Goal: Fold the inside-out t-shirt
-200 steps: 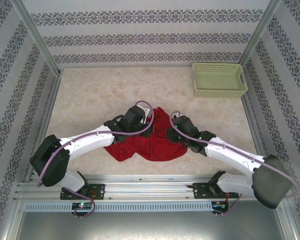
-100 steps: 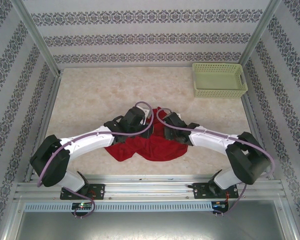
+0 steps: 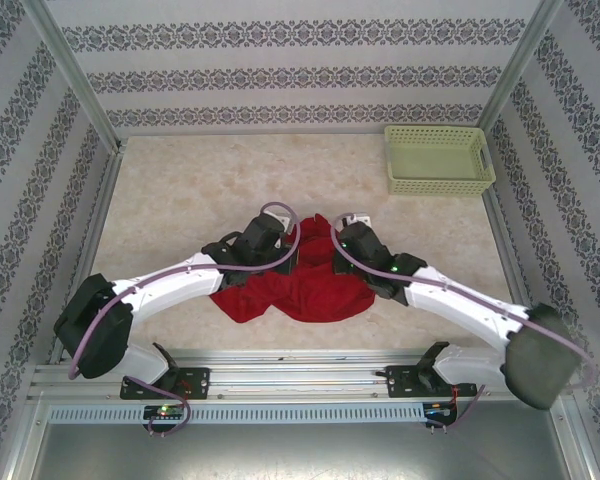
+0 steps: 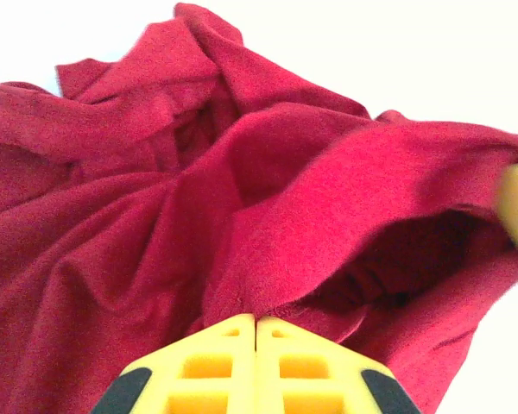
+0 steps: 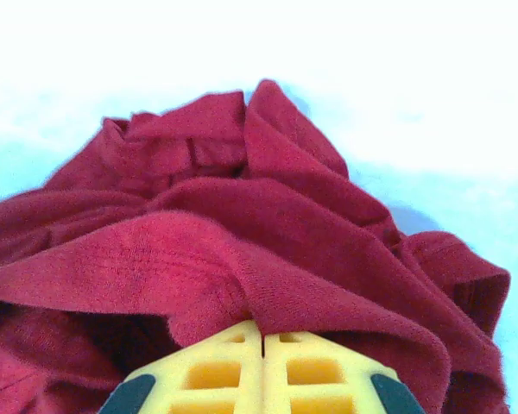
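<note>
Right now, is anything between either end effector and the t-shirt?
Nothing visible stands in the way. The wrist views show the left end effector and the right end effector each shut, with the red t-shirt cloth pinched at their tips. The green basket sits far back on the right, well apart from the shirt.

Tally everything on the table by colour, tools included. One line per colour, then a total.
Red: 1, the t-shirt, crumpled
Pale green: 1, the basket, at the far right corner
Yellow-fingered: 2, the left tool and the right tool, each shut on the t-shirt
Total: 4
</note>
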Available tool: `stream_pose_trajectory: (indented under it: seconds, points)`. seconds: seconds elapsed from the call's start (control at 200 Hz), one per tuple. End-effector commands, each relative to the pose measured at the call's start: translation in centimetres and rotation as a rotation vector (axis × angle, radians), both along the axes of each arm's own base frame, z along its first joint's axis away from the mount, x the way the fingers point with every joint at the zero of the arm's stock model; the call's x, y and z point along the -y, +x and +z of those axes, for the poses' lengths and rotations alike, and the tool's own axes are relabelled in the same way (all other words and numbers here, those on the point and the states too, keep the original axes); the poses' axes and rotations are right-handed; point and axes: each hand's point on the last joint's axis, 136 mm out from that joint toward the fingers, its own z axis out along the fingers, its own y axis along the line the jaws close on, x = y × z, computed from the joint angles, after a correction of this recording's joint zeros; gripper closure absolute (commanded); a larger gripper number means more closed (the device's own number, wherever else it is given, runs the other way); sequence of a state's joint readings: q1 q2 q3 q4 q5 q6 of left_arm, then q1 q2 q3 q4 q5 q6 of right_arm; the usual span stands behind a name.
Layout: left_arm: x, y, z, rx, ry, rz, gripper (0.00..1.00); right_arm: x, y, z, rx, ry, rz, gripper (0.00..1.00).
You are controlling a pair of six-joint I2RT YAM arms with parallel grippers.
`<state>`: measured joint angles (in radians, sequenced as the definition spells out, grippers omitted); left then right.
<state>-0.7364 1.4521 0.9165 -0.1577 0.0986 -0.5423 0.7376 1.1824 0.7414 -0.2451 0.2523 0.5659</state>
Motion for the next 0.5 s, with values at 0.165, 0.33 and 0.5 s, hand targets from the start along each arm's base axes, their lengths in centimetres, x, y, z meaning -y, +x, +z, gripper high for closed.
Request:
stream_pose_trajectory:
  seconds: [0.165, 0.33, 0.5]
  points:
    - [-3.4, 2.2, -0.1, -0.024, 0.01, 0.102, 1.0, 0.2, -2.9, 2.1, 0.095, 0.132, 0.106, 1.0]
    - [-4.7, 2.6, -0.8, -0.054, 0.012, 0.104, 1.0, 1.3, -3.5, 4.1, 0.145, 0.22, 0.085, 1.0]
    - [-4.4, 2.3, 0.7, -0.034, -0.018, 0.073, 1.0, 0.8, -2.9, 6.4, 0.178, 0.294, 0.079, 1.0]
